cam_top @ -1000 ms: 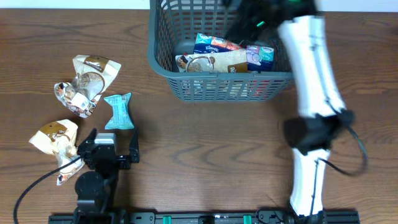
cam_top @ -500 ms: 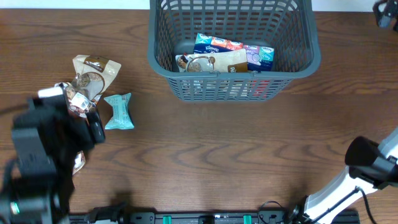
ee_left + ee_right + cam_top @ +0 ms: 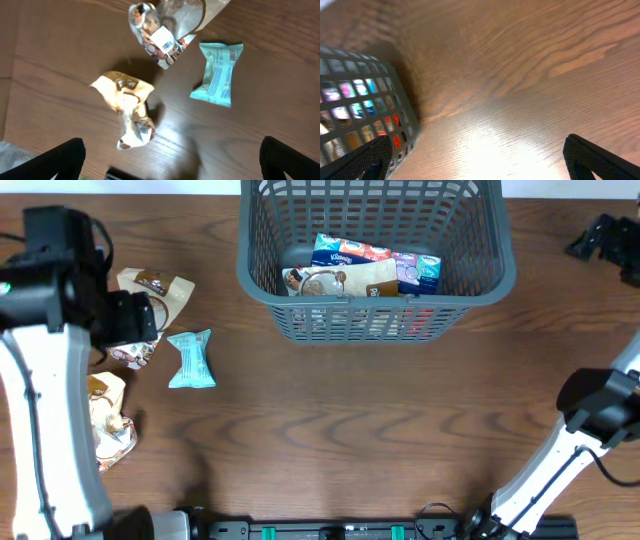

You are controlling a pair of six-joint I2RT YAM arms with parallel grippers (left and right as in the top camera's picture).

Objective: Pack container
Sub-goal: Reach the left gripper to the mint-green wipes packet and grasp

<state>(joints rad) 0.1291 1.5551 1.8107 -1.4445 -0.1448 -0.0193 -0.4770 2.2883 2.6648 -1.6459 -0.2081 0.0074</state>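
Note:
The container, a dark grey-blue slotted basket [image 3: 262,280], stands at the back middle of the table and holds tissue packs and one snack packet [image 3: 365,268]. Its corner shows in the right wrist view [image 3: 395,107]. Loose packets lie at the left: a teal packet [image 3: 190,358] [image 3: 217,75], a clear crumpled packet [image 3: 160,30], a tan packet [image 3: 158,286] and a cream packet [image 3: 108,415] [image 3: 127,107]. My left gripper [image 3: 125,318] [image 3: 172,160] is open and empty, high above these packets. My right gripper [image 3: 600,242] [image 3: 480,160] is open and empty, right of the basket.
The brown wooden table [image 3: 350,430] lies under everything. My left arm [image 3: 45,420] partly covers the cream packet in the overhead view. My right arm's elbow is at the right edge.
My left arm has swung from the front edge up and back over the loose packets. My right arm has left the basket and moved to the far right.

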